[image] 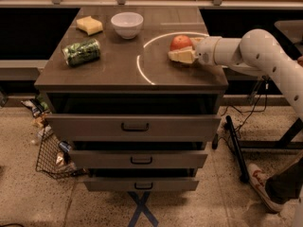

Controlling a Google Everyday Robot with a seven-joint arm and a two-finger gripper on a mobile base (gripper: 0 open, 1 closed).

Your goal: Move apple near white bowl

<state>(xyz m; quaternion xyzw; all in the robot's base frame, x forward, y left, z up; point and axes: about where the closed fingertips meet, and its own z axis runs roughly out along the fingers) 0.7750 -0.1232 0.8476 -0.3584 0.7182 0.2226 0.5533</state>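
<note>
The red-orange apple (180, 42) sits on the dark tabletop at the right, inside a white circle marking. My gripper (182, 49) reaches in from the right and is open around the apple: one cream finger (180, 56) lies in front of it, the other shows behind it on its right. The white bowl (127, 24) stands upright at the back centre of the table, well left of the apple and apart from the gripper.
A green can (81, 52) lies on its side at the left. A yellow sponge (90, 25) sits at the back left. The table (113, 77) has drawers below. A wire basket (52, 155) stands on the floor at the left, and a person's shoe (265, 193) is at the right.
</note>
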